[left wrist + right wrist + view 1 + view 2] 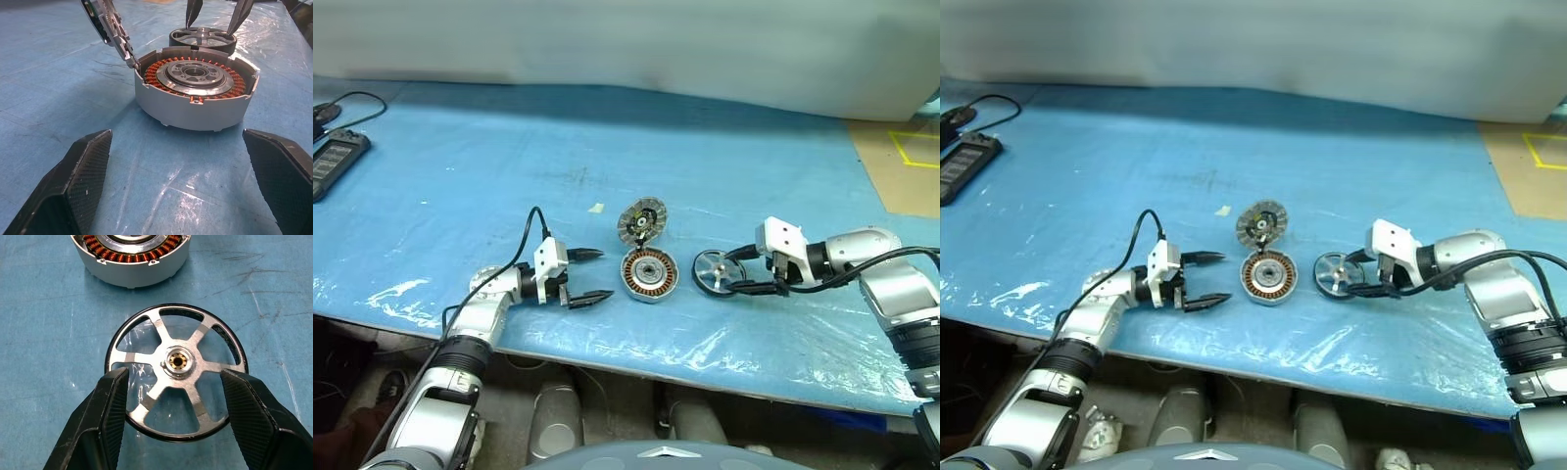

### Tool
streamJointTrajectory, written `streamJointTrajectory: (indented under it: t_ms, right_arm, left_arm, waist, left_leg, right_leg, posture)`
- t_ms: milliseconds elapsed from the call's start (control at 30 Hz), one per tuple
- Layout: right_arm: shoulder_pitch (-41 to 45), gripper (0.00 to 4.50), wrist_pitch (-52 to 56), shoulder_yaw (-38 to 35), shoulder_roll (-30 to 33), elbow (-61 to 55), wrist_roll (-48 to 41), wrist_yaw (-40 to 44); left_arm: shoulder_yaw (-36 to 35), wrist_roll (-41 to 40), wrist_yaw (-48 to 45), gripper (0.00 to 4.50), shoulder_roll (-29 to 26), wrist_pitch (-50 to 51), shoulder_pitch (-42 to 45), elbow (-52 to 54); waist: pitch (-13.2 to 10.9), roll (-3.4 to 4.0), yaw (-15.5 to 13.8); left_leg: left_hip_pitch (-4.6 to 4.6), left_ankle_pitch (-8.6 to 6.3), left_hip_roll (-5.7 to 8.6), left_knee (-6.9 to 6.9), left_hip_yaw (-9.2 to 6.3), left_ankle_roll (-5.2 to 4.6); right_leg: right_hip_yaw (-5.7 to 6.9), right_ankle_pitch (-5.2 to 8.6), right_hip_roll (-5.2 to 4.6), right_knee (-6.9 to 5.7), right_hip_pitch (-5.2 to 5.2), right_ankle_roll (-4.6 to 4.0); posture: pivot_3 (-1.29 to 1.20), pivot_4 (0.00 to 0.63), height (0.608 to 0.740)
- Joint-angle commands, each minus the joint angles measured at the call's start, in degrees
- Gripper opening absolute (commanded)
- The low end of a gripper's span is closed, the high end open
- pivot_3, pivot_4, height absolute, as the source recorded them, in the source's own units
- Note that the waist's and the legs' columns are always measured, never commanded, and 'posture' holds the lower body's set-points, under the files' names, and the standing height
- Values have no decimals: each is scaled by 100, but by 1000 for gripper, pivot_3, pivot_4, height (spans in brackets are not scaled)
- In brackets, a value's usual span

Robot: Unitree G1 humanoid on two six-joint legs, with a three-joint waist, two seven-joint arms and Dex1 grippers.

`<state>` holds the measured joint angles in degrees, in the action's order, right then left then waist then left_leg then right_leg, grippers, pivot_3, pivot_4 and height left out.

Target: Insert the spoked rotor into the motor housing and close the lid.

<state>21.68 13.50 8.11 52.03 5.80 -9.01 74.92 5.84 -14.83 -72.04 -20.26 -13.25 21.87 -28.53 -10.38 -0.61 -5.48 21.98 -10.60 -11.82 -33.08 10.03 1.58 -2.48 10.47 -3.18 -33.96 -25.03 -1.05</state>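
Note:
The motor housing (649, 273), a shallow silver casing with copper windings, lies on the blue table (509, 166). Its lid (641, 222) stands tilted up at the housing's far edge. The spoked rotor (713, 271), black-rimmed with silver spokes, lies flat just right of the housing. My right gripper (732, 274) is open and reaches in from the right, its fingers (110, 416) straddling the rotor's (176, 367) near rim; whether they touch it I cannot tell. To the left of the housing (195, 98) my left gripper (605, 274) is wide open and points level at it, with nothing between its fingers.
A black device (335, 162) with a cable lies at the table's far left. A brown patch with yellow tape (901, 162) sits at the far right. A small pale scrap (595, 208) lies behind the housing. The table's front edge runs just below both grippers.

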Motion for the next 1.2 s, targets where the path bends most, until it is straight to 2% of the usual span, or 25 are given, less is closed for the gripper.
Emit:
streamJointTrajectory:
  t_ms: [33, 400, 500, 600, 633, 767, 967, 1200]
  right_arm:
    - [-47, 3121, -136, -13, 2, 1, 78, -49]
    - [-352, 3121, -111, 11, -18, -158, 124, -137]
    - [-432, 2552, -134, 76, -52, -115, 181, -173]
    - [-501, 1552, -73, 20, -122, -123, 80, -197]
    - [-535, 1367, -92, -22, -142, -107, 64, -230]
    - [-645, 1367, -127, -148, -172, -108, -24, -287]
    - [-650, 1367, 304, -562, -392, -544, -865, -116]
    - [-557, 1367, -180, -104, -394, -9, -92, -382]
  left_arm:
    - [2, -13, 23, 4500, -47, 10, -32, 223]
    - [-3, -41, 22, 4500, -93, 75, -13, 294]
    - [-4, -68, 7, 4500, -88, 104, -9, 329]
    - [-11, -104, -36, 4500, -80, 141, -8, 337]
    - [-18, -118, -51, 4500, -72, 142, -2, 319]
    - [-29, -146, -100, 4500, -58, 126, -4, 257]
    - [-35, -153, -183, 4500, -16, 41, 17, 82]
    - [-58, -137, -187, 4500, 8, -2, 33, 8]
  waist:
    - [0, 0, 0]
    - [0, 0, 2]
    - [0, 0, -2]
    - [3, -5, 2]
    - [9, -15, 10]
    - [15, -25, 11]
    - [15, -24, 14]
    - [16, -21, 0]
  left_leg:
    - [0, 0, 0, 0, 0, 0]
    - [0, 0, 0, 0, 0, 0]
    - [-1, 0, 0, 0, 0, 0]
    - [-2, 0, 0, 0, 0, 0]
    - [-7, 0, -1, 0, 0, 0]
    - [-27, -1, -2, 0, 0, 1]
    - [-31, -1, -3, 2, 0, 1]
    - [-12, -1, -2, 3, 0, 0]
  right_leg:
    - [0, 0, 0, 0, 0, 0]
    - [-1, 0, 0, 0, 0, 0]
    - [0, 0, 0, 0, 2, 0]
    - [0, 0, 0, 0, 3, 0]
    - [0, 0, 0, 0, 7, 0]
    - [1, 0, 0, 0, 25, 0]
    - [5, 0, 0, 0, 27, 0]
    - [8, 0, -3, 6, 12, 0]
  posture:
    - [0, 150, 740]
    - [0, 150, 740]
    - [0, 150, 740]
    - [0, 150, 740]
    - [0, 150, 740]
    - [0, 150, 740]
    - [0, 150, 740]
    - [0, 150, 740]
